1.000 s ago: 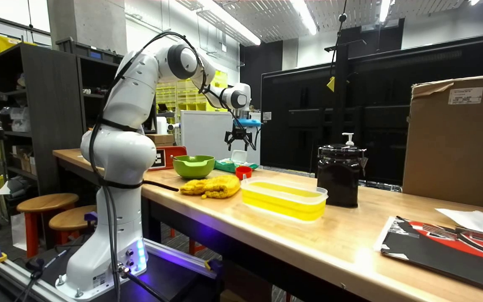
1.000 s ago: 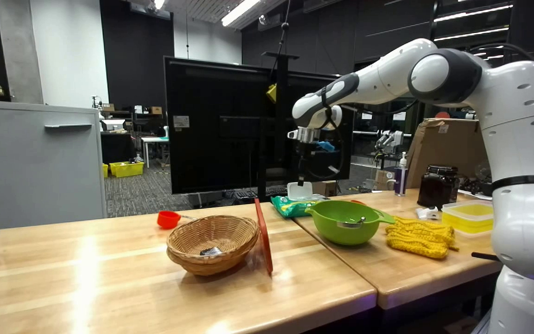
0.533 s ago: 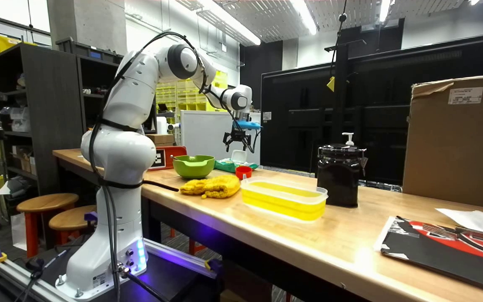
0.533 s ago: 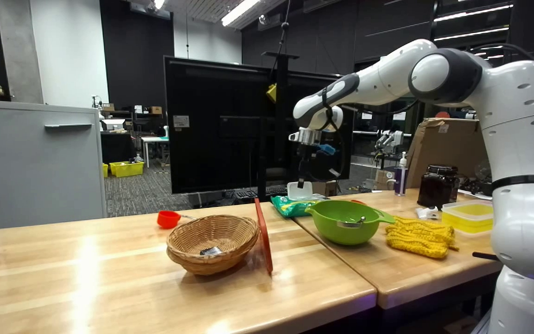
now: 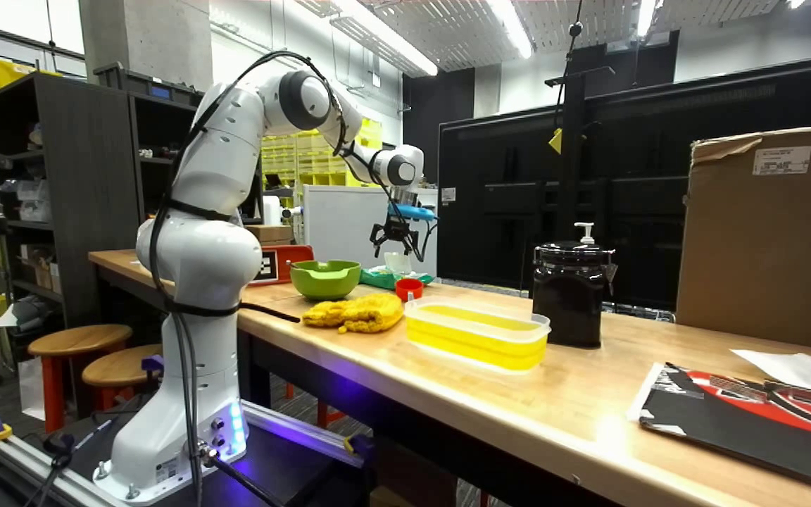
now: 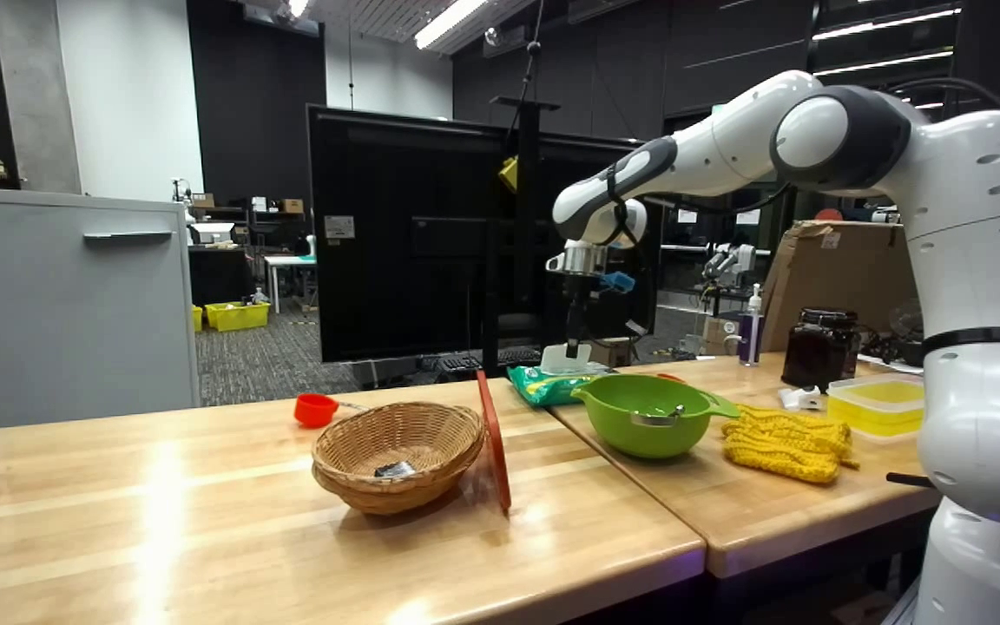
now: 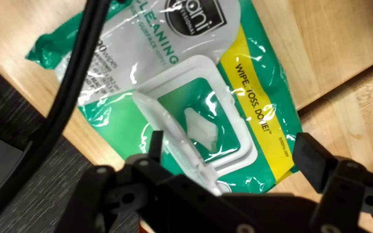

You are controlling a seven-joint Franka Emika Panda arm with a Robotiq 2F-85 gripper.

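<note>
Wooden tables (image 6: pixel 205 538), wipes pack (image 7: pixel 186 97), bowl (image 6: pixel 639 440), basket (image 6: pixel 387 495)

The wrist view's central wipes pack (image 7: pixel 186 94) is glossy, crinkled plastic, its lid (image 7: pixel 173 132) smooth plastic, the upper-right tabletop (image 7: pixel 319 45) smooth wood.

Bright ceiling tubes (image 5: pixel 512 28) glow overhead; white glare streaks the desk (image 6: pixel 240 547); hard glints speckle the wipes packet (image 7: pixel 193 97); the wrist view is slightly soft.
</note>
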